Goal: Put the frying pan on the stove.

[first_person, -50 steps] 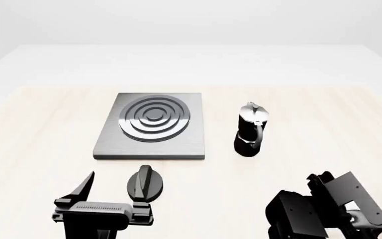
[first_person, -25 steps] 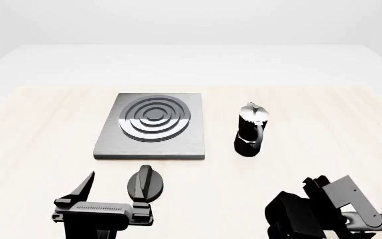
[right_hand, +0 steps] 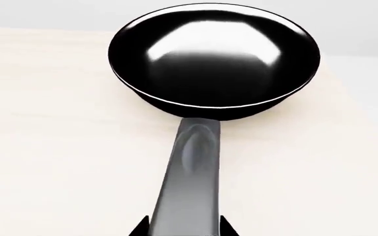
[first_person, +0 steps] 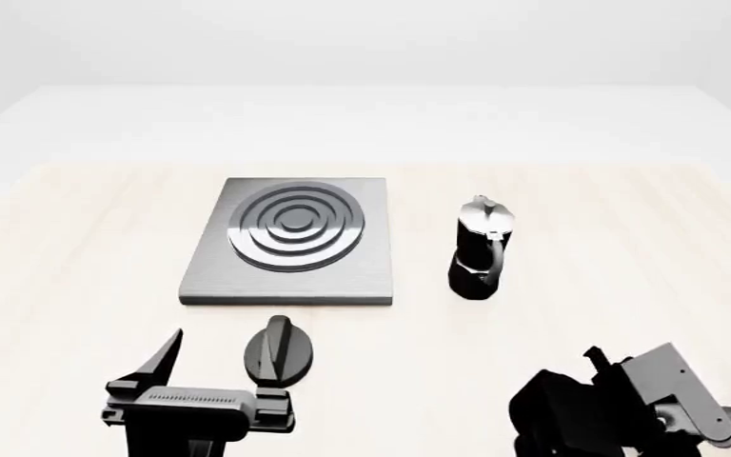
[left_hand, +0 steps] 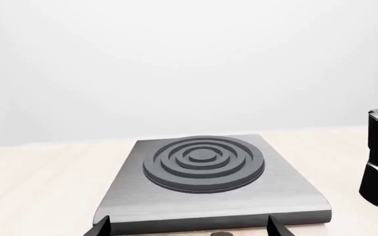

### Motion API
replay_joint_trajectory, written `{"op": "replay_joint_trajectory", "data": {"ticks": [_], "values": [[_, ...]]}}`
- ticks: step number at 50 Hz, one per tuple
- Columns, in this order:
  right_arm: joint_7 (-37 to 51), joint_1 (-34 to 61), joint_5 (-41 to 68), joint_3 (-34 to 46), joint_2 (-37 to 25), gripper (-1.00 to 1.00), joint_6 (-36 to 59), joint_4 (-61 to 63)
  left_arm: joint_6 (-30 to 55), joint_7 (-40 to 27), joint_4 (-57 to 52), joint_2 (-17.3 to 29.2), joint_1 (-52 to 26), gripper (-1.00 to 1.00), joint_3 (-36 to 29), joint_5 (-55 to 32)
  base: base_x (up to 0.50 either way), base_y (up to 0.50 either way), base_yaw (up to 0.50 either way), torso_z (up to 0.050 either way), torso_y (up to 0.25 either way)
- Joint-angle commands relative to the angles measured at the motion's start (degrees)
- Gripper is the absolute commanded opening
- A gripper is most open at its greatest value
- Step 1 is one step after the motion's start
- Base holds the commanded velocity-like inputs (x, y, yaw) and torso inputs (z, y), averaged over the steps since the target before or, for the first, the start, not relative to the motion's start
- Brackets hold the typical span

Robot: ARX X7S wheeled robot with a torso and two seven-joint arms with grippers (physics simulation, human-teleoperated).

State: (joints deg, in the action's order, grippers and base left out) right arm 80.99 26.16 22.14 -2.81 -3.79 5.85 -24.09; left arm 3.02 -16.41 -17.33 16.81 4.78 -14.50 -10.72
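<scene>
Right of the stove point(first_person: 292, 246), near the table's front edge and mostly out of the head view, sits the frying pan point(right_hand: 214, 59). Right gripper point(right_hand: 183, 230) straddles the long handle's end, can't tell if it's clamped yet. Looks rigid, glossy, probably slick and bowl-heavy, so I'd grab closer in. Left gripper point(first_person: 163, 373) is spread wide, empty.

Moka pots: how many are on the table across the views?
1. The moka pot stands upright, apart from the stove on its right side in the head view; its edge shows in the left wrist view. Others could lie outside the frames.
</scene>
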Motion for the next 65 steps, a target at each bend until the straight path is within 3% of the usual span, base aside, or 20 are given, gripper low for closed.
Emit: {"op": "replay_joint_trajectory", "data": {"ticks": [1,27,65], "values": [[0.44,-0.66,0.41,0.0,-0.91,-1.0,0.38,0.87,0.27,-0.22,-0.28,0.23,-0.2,1.0,-0.26,-0.12,0.0,0.0,0.0,0.0,0.0],[1.31,-4.89,-4.94,6.3,-2.8,-1.0,1.21,13.41,-0.69,-0.69,0.62,0.53,-0.1,1.0,-0.55,-0.37,0.0,0.0,0.0,0.0,0.0],[-2.01,-8.73,-2.24,10.94,-5.47,-1.0,8.01,32.75,-0.75,-1.33,1.0,1.0,-0.57,1.0,-1.32,-0.59,0.0,0.0,0.0,0.0,0.001]]}}
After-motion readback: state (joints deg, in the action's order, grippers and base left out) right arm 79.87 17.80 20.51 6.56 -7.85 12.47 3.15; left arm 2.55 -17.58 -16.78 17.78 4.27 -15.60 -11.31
